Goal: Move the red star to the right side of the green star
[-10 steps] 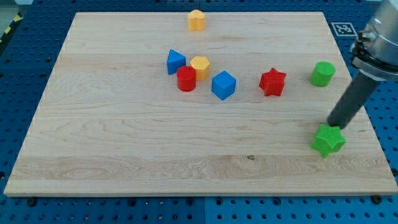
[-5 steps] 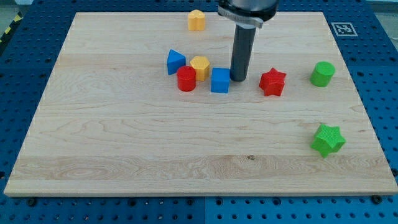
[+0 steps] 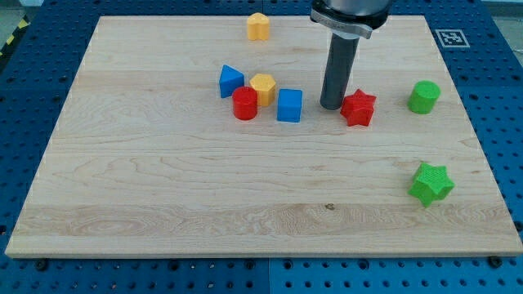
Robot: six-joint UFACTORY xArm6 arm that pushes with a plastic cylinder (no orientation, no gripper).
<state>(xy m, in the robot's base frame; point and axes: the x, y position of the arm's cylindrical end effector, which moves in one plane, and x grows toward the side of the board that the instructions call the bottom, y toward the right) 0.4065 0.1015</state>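
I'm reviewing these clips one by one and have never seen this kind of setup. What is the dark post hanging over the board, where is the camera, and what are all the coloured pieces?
The dark post is the end of a robot arm. It has no grasping end effector, so nothing is held; it only pushes blocks by sliding my tip along the wooden board.

There is one camera view, looking down at the board at a slant; its mounting is not recorded.

My tip sits just at the view's left of the red star, close to touching it. The green star lies lower, towards the view's right. A green cylinder stands right of the red star.

Left of my tip is a cluster: blue cube, red cylinder, a yellow block and a blue triangular block. Another yellow block sits near the view's top.
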